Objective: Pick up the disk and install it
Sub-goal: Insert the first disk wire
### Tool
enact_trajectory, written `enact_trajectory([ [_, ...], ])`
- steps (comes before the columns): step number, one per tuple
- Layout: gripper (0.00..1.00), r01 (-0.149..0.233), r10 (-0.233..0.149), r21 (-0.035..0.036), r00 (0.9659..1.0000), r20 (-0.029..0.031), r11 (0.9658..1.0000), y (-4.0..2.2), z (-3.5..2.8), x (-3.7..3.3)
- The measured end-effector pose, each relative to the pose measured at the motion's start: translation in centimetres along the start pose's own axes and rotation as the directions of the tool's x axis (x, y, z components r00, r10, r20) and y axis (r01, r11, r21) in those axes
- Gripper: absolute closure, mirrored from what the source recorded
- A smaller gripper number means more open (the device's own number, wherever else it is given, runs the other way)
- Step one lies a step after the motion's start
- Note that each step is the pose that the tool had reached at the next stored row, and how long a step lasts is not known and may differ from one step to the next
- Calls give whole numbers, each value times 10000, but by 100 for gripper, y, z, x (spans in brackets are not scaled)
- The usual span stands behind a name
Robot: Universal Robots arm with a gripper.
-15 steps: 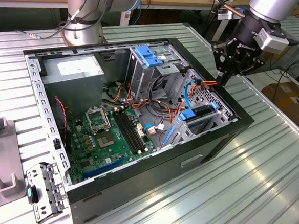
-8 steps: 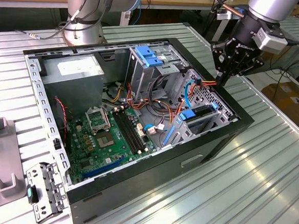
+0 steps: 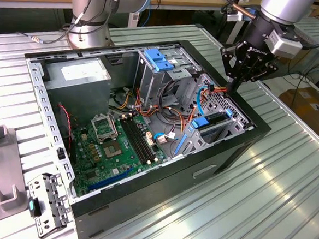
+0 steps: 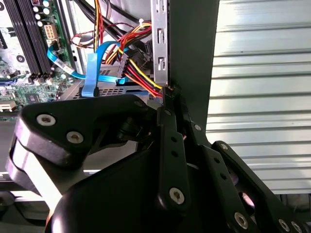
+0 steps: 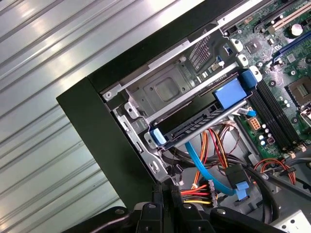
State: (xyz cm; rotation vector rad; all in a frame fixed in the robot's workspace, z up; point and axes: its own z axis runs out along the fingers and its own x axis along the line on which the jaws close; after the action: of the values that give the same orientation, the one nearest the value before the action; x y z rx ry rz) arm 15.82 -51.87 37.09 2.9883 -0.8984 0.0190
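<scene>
The ribbed surface (image 3: pixel 286 188) is carrying the open computer case (image 3: pixel 222 157). The disk (image 5: pixel 194 127) is sitting in its corner drive cage (image 5: pixel 165 90). The gripper (image 3: pixel 231 85), nearly closed, is holding some of the power cables (image 5: pixel 201 187).

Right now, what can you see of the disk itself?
The disk sits in a slot of the grey metal drive cage at a corner of the open computer case. Its visible edge is dark and slotted, held in blue plastic carrier rails, with a broad blue tab at one end and a smaller blue tip at the other. Its label is hidden. The end effector is apart from it, nearly shut, holding power cables beside the cage.
</scene>
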Motion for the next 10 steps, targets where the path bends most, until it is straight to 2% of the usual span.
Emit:
enact_trajectory([
  [10, 82, 0, 0, 0, 10000, 0, 10000, 9, 0, -13],
])
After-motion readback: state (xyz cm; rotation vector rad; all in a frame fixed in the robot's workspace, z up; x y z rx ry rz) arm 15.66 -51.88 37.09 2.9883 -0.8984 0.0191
